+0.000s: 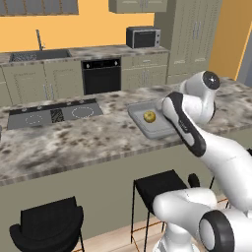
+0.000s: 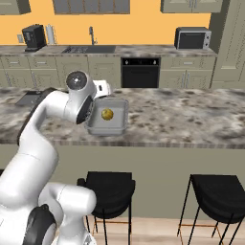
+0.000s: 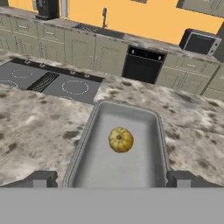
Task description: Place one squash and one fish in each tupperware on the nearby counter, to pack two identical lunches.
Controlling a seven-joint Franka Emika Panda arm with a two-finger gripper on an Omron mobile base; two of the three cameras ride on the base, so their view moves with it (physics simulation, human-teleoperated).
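Kitchen: oven (image 1: 101,76), microwave (image 1: 143,37), sink (image 2: 89,49), cooktop (image 3: 48,80).

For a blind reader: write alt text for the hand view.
A round yellow squash lies alone in a shallow grey tupperware on a speckled stone counter, framed by the open gripper. Behind are a cooktop and oven.

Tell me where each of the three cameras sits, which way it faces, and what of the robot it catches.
Left base view: behind the arm's left, looking forward over the counter; arm at lower right.
Right base view: behind its right, same counter; arm at lower left.
Hand view: on the hand, looking down along the open gripper into the tupperware.
All three share that tupperware with the yellow squash inside.
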